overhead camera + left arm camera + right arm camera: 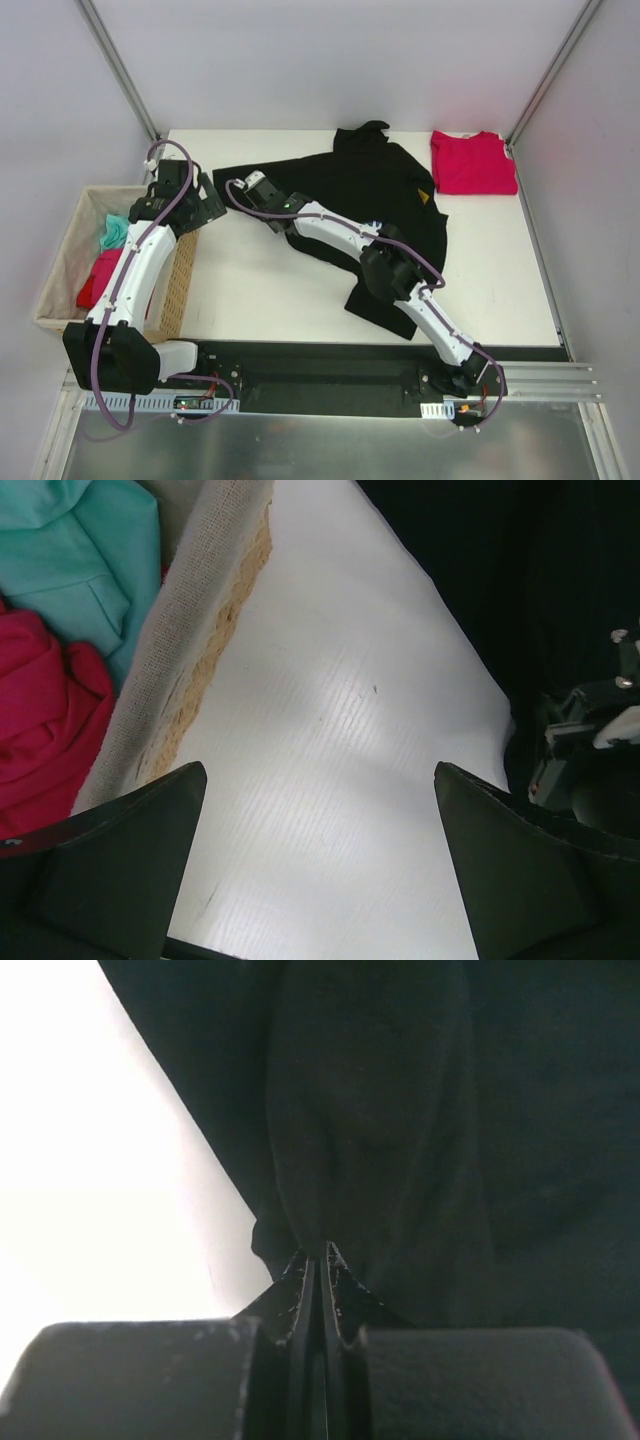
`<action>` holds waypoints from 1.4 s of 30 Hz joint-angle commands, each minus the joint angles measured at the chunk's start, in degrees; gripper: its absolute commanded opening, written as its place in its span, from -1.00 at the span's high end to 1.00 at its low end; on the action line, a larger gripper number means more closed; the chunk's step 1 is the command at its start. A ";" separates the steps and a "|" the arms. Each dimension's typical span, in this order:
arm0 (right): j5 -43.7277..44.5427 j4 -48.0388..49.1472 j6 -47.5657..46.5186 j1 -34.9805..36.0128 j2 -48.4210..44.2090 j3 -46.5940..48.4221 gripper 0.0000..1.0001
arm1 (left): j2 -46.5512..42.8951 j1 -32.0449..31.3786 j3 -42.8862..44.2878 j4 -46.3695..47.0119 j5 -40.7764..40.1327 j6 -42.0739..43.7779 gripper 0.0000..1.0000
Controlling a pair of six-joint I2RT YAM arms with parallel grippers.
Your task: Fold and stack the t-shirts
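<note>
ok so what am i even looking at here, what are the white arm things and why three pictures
Two robot arms bolted to a table edge. The overhead picture shows both; the other two come from cameras on each wrist. On the white table lie a spread black t-shirt and a folded red t-shirt. A basket at the left holds teal and red cloth. The right hand is pinched shut on a fold at the black shirt's left edge, seen close up in its wrist view. The left hand is open and empty beside the basket.
</note>
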 commanded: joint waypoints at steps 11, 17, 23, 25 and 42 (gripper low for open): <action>4.01 -0.93 3.53 -6.68 -21.94 -4.14 0.99 | 0.38 0.54 -1.77 2.06 1.31 0.83 -0.98; 5.24 -7.95 6.52 -11.87 -17.56 -1.42 -0.52 | 0.56 0.46 -1.95 2.23 2.19 0.92 -0.98; 4.02 -11.05 7.05 -12.67 -14.46 -2.88 -0.93 | 0.74 0.54 -2.12 2.23 3.16 1.01 -0.98; 2.97 -8.86 7.23 -12.14 -16.74 -6.40 -0.93 | 0.91 0.54 -2.21 2.32 3.51 1.10 -0.98; 1.72 -9.11 2.92 -6.24 -23.78 -11.16 -0.93 | 18.21 -4.54 13.24 1.00 23.56 5.13 -0.83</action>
